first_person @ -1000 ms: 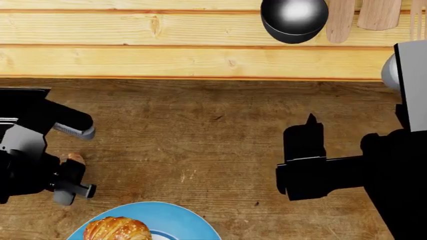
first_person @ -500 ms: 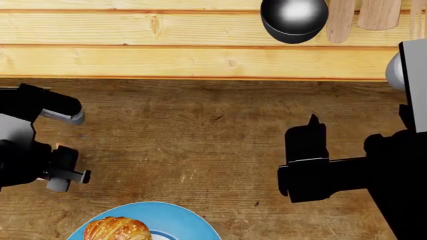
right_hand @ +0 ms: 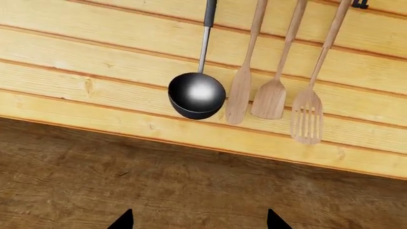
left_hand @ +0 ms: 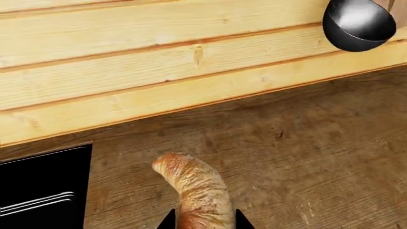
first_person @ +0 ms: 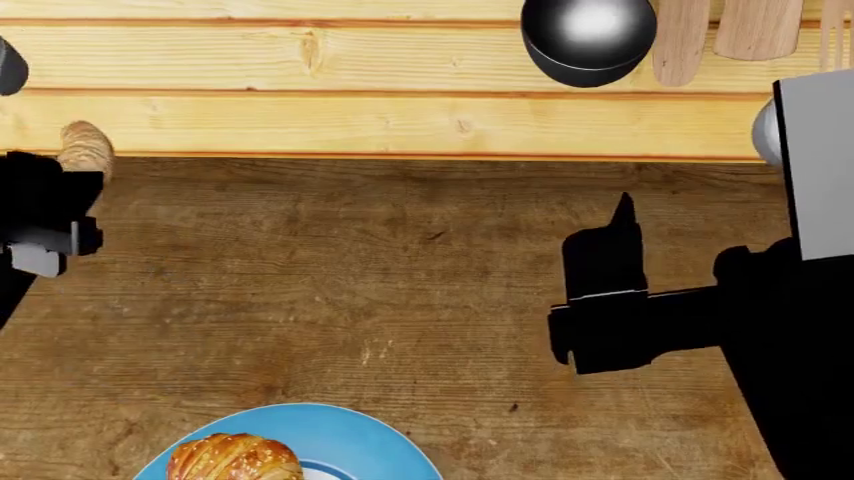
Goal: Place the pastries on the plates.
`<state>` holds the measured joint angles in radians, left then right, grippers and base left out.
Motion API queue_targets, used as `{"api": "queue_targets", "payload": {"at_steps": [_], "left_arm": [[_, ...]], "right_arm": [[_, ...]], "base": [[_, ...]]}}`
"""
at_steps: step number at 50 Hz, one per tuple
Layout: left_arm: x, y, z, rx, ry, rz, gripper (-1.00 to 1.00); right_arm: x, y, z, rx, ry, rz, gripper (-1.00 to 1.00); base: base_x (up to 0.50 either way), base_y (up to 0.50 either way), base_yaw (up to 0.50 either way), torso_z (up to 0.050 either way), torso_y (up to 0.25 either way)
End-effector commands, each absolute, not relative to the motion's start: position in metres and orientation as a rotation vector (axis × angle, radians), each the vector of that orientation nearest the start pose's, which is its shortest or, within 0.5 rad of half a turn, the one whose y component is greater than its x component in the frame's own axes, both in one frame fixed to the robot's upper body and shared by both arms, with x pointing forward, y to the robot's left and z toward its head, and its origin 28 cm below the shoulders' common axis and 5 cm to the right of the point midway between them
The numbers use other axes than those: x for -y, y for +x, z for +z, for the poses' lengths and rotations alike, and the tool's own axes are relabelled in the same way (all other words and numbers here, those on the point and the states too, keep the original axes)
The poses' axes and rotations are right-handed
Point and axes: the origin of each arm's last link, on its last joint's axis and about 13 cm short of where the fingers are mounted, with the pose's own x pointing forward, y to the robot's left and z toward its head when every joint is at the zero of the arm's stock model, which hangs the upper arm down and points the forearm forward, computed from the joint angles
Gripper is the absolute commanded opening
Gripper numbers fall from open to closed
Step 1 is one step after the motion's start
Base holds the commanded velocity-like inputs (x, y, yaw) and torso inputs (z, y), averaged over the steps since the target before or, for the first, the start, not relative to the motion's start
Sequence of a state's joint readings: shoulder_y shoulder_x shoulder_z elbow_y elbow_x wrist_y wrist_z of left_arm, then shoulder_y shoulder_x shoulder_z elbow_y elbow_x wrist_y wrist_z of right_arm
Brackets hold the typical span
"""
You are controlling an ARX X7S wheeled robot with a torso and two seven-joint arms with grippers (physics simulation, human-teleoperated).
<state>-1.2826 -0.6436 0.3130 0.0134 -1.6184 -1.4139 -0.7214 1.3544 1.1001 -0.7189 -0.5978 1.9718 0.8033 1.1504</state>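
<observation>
no text, label, brand, number or sign is showing readably anywhere: nothing on the wooden wall (right_hand: 95, 62), and nothing on the ladle (right_hand: 196, 95) or the wooden utensils (right_hand: 271, 98) hanging against it.

This is a simulated kitchen. A black ladle (right_hand: 196, 98), two wooden spatulas (right_hand: 240, 98) and a slotted wooden turner (right_hand: 307, 117) hang on a pale plank wall (right_hand: 95, 62) above a dark wooden counter (first_person: 400, 290), where a croissant (first_person: 234, 458) sits on a blue plate (first_person: 354, 435).
</observation>
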Motion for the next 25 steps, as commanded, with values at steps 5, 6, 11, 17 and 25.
{"api": "queue_targets", "payload": {"at_steps": [5, 6, 11, 17, 25], "left_arm": [[-0.271, 0.248, 0.311, -0.326, 0.055, -0.295, -1.0], [-0.271, 0.248, 0.31, -0.327, 0.054, -0.295, -1.0], [-0.27, 0.248, 0.308, -0.337, 0.043, -0.31, -1.0], [-0.271, 0.245, 0.306, -0.344, 0.043, -0.304, -1.0], [-0.271, 0.242, 0.304, -0.35, 0.039, -0.307, -1.0]], "right_arm": [[0.144, 0.197, 0.303, -0.06, -0.163, 0.014, 1.0], [0.145, 0.197, 0.303, -0.062, -0.16, 0.013, 1.0], [0.145, 0.199, 0.303, -0.061, -0.16, 0.013, 1.0], [0.144, 0.198, 0.303, -0.063, -0.156, 0.017, 1.0], [0.145, 0.194, 0.303, -0.065, -0.157, 0.021, 1.0]], "base": [[-0.48, 0.0, 0.0, 0.0, 0.0], [-0.5, 0.0, 0.0, 0.0, 0.0], [-0.5, 0.0, 0.0, 0.0, 0.0], [-0.5, 0.0, 0.0, 0.0, 0.0], [-0.5, 0.0, 0.0, 0.0, 0.0]]}}
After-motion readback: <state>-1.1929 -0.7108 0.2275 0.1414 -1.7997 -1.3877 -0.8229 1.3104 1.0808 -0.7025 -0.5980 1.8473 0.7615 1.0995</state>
